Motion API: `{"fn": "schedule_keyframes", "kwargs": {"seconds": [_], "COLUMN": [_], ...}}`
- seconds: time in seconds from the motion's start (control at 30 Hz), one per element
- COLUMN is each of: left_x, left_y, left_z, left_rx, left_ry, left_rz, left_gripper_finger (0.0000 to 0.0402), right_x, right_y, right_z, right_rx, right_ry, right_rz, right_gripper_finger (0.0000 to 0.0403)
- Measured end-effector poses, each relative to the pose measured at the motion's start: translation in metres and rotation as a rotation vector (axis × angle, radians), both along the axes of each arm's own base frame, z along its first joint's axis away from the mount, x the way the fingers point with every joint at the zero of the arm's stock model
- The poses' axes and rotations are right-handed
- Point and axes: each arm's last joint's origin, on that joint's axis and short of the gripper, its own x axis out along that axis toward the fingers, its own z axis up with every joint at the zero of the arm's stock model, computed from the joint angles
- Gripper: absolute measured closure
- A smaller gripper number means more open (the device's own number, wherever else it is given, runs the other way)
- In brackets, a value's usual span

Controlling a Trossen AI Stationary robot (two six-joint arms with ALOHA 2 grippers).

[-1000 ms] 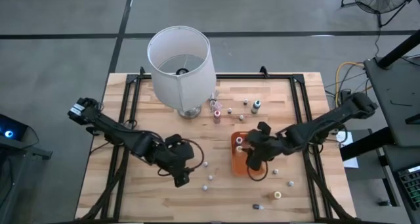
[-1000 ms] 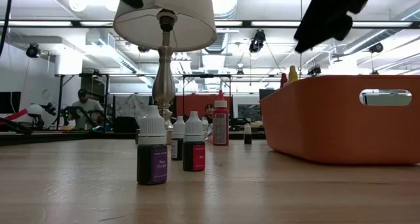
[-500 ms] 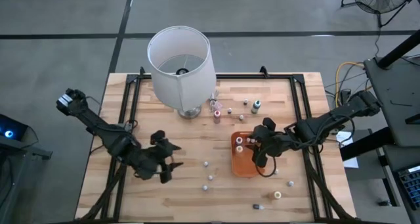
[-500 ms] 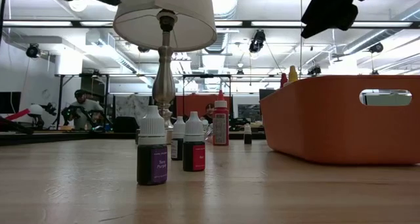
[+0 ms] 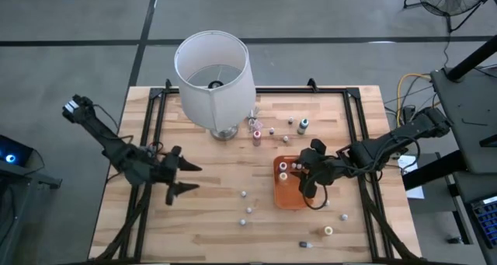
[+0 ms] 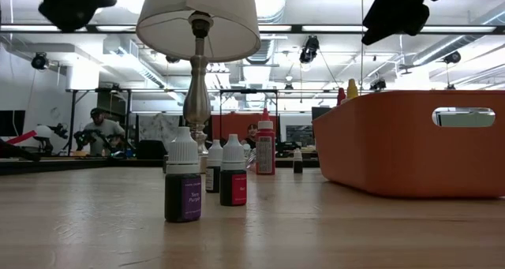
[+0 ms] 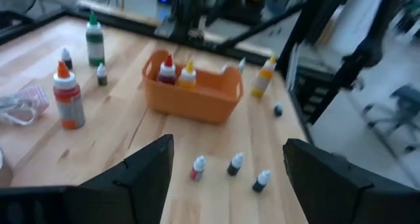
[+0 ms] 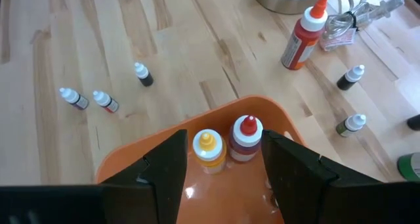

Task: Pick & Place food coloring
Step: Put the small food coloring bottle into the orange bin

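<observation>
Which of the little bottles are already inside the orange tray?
Four: the yellow-capped bottle and the red-capped bottle, standing upright side by side inside the orange tray, and two small white-capped bottles with them. Every other bottle in view sits on the bare wooden table.

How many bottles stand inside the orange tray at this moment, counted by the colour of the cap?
Red-capped bottle: 1
Yellow-capped bottle: 1
White-capped bottle: 2
Total in the orange tray: 4

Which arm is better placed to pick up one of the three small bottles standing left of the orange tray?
Left. Its open, empty claw is nearer those bottles; the right claw hangs over the orange tray.
</observation>
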Motion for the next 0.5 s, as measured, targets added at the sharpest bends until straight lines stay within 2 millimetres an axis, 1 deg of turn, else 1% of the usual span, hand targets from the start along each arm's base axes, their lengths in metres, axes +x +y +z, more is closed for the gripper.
{"fn": "schedule_keyframes", "kwargs": {"seconds": [0.13, 0.27, 0.5], "left_x": [-0.016, -0.027, -0.039], "left_y": [0.017, 0.031, 0.048], "left_z": [-0.019, -0.035, -0.048], "left_rx": [-0.037, -0.056, -0.055], "left_ry": [-0.084, -0.134, -0.203], "left_rz": [0.015, 0.04, 0.091], "left_gripper_finger": [0.0143, 0.0143, 0.0143], "right_x": [0.0, 0.0, 0.001], "right_y": [0.0, 0.0, -0.002], "right_z": [0.0, 0.0, 0.0], "right_rx": [0.001, -0.001, -0.019], "right_ry": [-0.001, -0.004, -0.026], "right_rz": [-0.001, -0.012, -0.059], "right_gripper_finger": [0.0215, 0.0215, 0.0215]}}
